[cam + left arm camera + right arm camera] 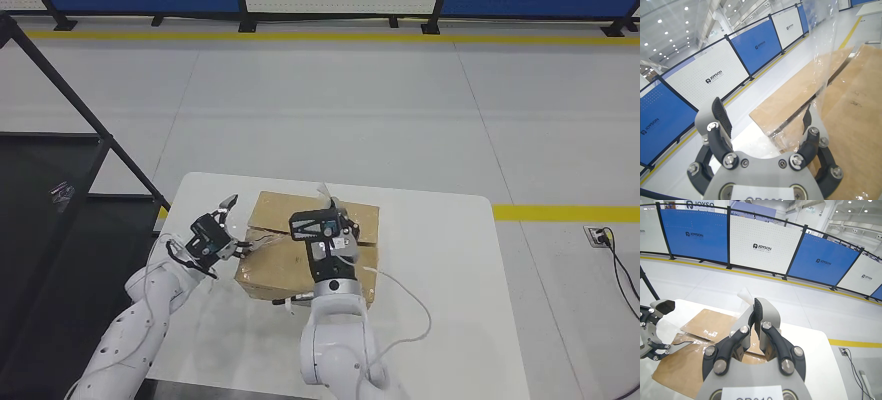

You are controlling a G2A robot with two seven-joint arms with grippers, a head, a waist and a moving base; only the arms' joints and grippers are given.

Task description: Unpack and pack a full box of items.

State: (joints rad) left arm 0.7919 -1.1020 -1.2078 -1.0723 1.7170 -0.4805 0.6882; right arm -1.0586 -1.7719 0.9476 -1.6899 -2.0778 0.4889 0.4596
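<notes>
Though ajar — cardboard box (275, 215), contents hidden, tape (745, 295) in right hand (755, 316).

Bright, even light from ceiling lamps (659, 21); glare on clear film (821, 56) beyond the left pincer (763, 113); fence (761, 256) bows edgeward.

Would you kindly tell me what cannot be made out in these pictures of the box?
- Box contents: every view, hidden under its flaps.
- Tape strip, gripped end: right wrist view, hidden inside the right end effector.
- Box's near top face: top view, covered by the right arm.
</notes>
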